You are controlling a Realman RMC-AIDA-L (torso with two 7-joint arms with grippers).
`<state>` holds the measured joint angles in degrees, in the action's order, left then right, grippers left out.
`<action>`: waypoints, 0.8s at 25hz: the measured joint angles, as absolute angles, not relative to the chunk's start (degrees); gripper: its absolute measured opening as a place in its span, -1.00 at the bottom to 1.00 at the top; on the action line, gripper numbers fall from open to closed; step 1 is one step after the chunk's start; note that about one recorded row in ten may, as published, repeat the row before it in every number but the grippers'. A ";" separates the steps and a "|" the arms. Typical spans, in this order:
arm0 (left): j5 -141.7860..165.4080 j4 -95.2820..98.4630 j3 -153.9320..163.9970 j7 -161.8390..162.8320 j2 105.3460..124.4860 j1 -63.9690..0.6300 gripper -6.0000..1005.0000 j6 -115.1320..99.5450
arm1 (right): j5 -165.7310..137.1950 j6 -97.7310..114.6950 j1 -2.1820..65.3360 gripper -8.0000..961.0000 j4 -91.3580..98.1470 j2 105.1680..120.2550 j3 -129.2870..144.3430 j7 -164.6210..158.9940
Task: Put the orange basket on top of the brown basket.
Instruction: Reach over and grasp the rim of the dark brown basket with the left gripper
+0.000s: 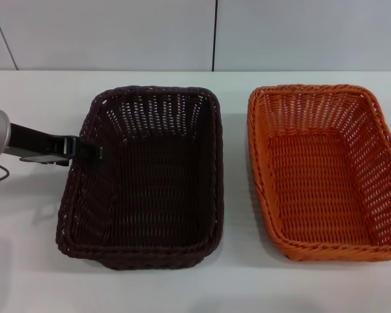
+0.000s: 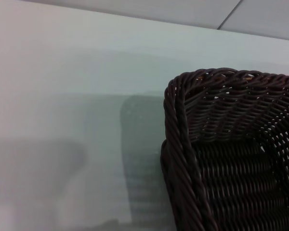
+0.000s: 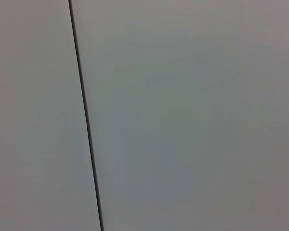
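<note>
On the white bench (image 1: 26,274) the brown basket (image 1: 146,179) sits toward the robot's left and the orange basket (image 1: 326,173) toward its right, side by side with a narrow strip of bench between them, both upright and with nothing inside. The left end effector (image 1: 91,152) reaches in from the left at the brown basket's left rim, though I cannot tell whether it is spread or pinching the weave. The right end effector is out of sight; its wrist view shows only a plain grey panel with a dark seam (image 3: 85,120).
</note>
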<state>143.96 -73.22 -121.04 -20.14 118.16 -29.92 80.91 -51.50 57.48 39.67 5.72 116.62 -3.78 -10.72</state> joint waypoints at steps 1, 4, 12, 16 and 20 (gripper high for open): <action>143.93 -72.61 -120.75 -20.23 118.13 -30.03 0.69 80.55 | -51.50 57.49 39.64 0.20 5.72 116.62 -3.78 -10.72; 143.93 -70.97 -119.28 -20.33 118.01 -30.20 0.69 79.41 | -51.50 57.51 39.40 0.20 5.70 116.63 -3.78 -10.72; 143.96 -69.74 -118.76 -20.05 117.98 -30.10 0.62 78.64 | -51.51 57.57 39.29 0.20 5.59 116.70 -3.78 -10.72; 143.94 -70.29 -118.74 -20.20 117.99 -29.55 0.35 78.76 | -51.50 57.57 39.20 0.20 5.54 116.71 -3.78 -10.72; 144.08 -70.30 -118.70 -20.29 117.88 -29.44 0.03 79.04 | -51.51 57.57 39.08 0.20 5.47 116.71 -3.78 -10.72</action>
